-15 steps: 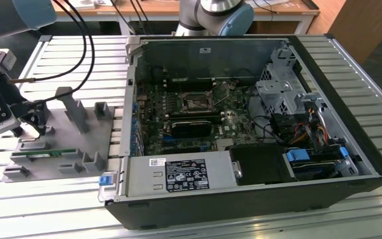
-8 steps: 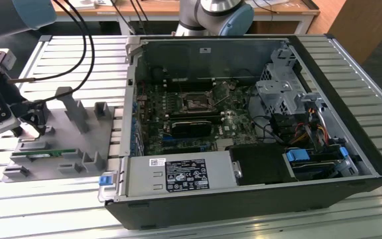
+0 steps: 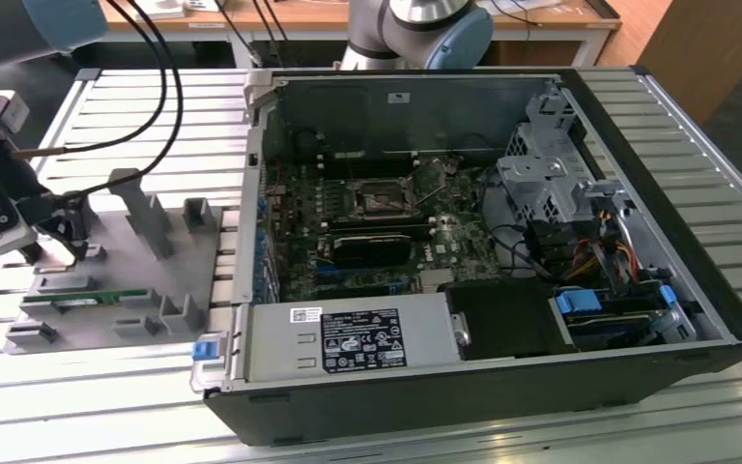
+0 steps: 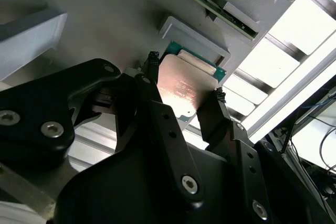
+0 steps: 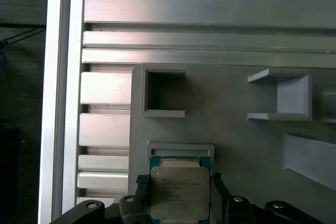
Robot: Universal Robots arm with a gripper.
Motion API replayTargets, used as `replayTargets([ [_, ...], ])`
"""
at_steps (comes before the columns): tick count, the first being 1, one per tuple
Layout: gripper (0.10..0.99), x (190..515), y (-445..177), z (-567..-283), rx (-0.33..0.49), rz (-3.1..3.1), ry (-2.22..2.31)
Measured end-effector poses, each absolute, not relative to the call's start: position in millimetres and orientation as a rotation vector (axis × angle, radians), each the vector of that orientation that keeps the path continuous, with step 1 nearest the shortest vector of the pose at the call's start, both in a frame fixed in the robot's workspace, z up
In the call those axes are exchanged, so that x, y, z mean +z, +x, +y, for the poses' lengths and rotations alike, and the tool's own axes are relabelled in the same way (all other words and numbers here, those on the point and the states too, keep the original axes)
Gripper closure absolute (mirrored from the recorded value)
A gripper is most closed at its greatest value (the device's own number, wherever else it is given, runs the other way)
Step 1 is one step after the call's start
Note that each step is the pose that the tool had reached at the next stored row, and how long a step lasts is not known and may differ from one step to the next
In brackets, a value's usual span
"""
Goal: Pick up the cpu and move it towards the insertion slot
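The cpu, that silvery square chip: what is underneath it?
A grey cradle on the grey fixture plate frames the cpu; its raised rim shows along one edge. The cradle's floor is covered by the chip.

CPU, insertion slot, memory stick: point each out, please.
cpu [image 5: 178, 192], first wrist view, middle of its metal top.
insertion slot [image 3: 382, 200], exterior view, centre of the black socket.
memory stick [image 3: 84, 300], exterior view, middle of the green strip.

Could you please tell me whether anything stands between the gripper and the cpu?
Nothing visible does: in both wrist views the gripper straddles the cpu, which sits in its grey holder, with no object between them.
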State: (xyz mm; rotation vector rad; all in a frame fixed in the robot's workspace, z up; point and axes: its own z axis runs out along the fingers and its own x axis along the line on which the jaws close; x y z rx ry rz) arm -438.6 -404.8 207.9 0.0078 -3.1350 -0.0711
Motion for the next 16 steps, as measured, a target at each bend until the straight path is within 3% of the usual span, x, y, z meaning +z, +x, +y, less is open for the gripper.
replayTargets([
  [16, 0.545, 218.6, -438.6, -403.8, -0.067, -3.135, 0.008],
])
